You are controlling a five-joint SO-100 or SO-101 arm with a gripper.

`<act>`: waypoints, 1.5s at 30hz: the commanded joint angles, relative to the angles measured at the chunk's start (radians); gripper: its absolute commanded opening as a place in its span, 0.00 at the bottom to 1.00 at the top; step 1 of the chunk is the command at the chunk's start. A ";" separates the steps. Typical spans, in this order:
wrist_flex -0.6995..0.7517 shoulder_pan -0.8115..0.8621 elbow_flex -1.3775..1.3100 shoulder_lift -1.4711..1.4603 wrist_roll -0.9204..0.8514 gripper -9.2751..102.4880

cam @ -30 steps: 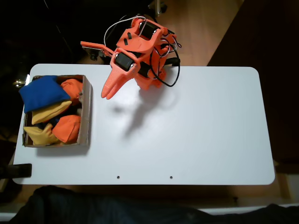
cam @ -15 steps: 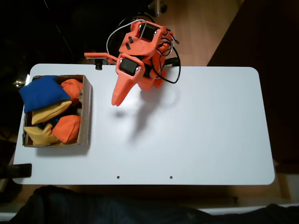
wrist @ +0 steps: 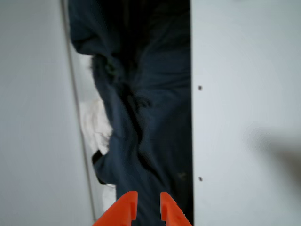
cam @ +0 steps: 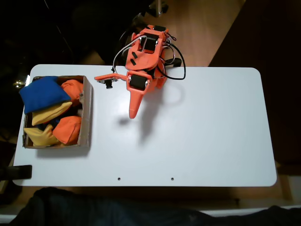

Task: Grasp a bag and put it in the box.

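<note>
The blue bag (cam: 43, 93) lay in the box (cam: 86, 113) at the worktop's (cam: 211, 132) left edge, atop the yellow and orange bags. The jaws (cam: 133, 114) hung over about the middle of the worktop, nearly closed and holding nothing.

A white table (cam: 211, 141) with rounded corners carries the scene in the fixed view. The box (cam: 86, 117) sits directly on its left end. The orange arm's base (cam: 155, 84) stands at the far edge.
</note>
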 commanded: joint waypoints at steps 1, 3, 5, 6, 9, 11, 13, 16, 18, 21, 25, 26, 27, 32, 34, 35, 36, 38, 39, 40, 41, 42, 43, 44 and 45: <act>-0.020 -0.032 0.026 -0.006 -0.003 0.14; -0.021 -0.055 0.049 -0.006 0.009 0.13; -0.025 -0.075 0.072 -0.006 0.029 0.10; -0.026 -0.086 0.086 -0.006 0.034 0.09; -0.035 -0.112 0.126 -0.006 0.044 0.08; -0.038 -0.129 0.146 -0.006 0.048 0.08; -0.038 -0.147 0.166 -0.006 0.049 0.08; -0.041 -0.172 0.192 -0.006 0.054 0.08; -0.040 -0.186 0.202 -0.005 0.057 0.08; -0.031 -0.206 0.221 -0.005 0.066 0.08; -0.015 -0.225 0.247 -0.005 0.077 0.08; -0.009 -0.230 0.252 -0.005 0.080 0.08; -0.002 -0.233 0.255 -0.003 0.081 0.08; 0.052 -0.250 0.262 -0.003 0.075 0.08; 0.071 -0.259 0.264 -0.003 0.074 0.08; 0.075 -0.264 0.264 -0.003 0.074 0.08; 0.080 -0.267 0.264 -0.003 0.074 0.08; 0.083 -0.275 0.264 -0.003 0.072 0.08; 0.083 -0.275 0.264 -0.003 0.072 0.08; 0.084 -0.276 0.264 -0.003 0.072 0.08; 0.087 -0.278 0.262 -0.003 0.072 0.08; 0.089 -0.282 0.262 -0.003 0.072 0.08; 0.094 -0.285 0.261 -0.003 0.072 0.08; 0.097 -0.287 0.259 -0.003 0.072 0.08; 0.100 -0.290 0.259 -0.003 0.072 0.08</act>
